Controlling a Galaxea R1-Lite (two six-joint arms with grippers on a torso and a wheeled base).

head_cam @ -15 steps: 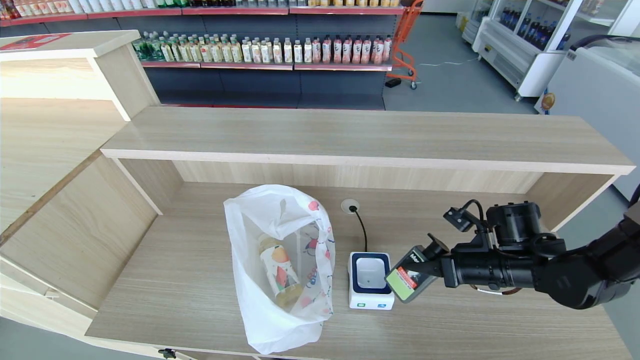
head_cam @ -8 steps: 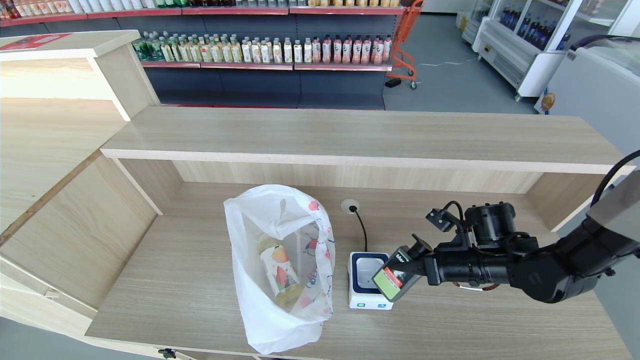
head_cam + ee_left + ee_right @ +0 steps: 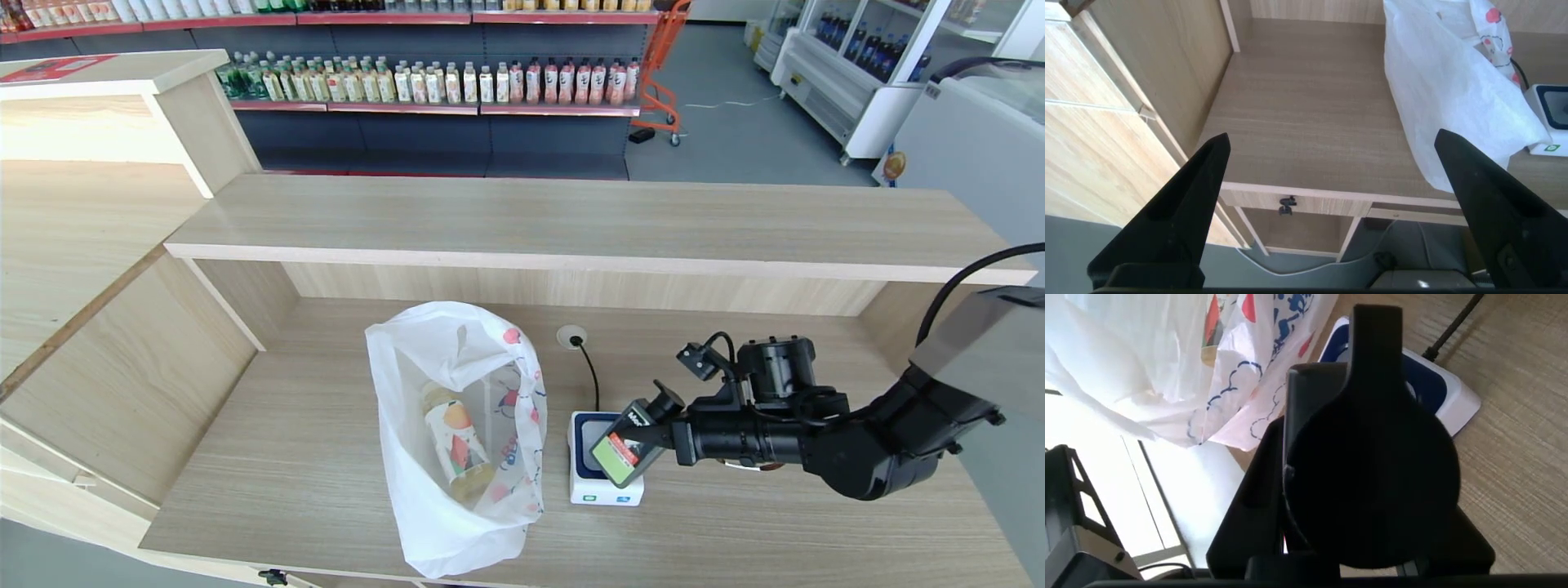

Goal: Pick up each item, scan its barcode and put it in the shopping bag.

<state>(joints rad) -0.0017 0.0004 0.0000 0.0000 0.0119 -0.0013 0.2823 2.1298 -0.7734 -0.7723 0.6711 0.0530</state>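
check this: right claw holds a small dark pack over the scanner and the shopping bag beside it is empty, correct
Not quite: the shopping bag is not empty; the head view shows a bottle lying inside it. The rest stands: the right claw holds the small dark pack over the scanner.

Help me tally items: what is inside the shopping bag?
One bottle lies inside the shopping bag; anything beneath it or behind the folded plastic is hidden.
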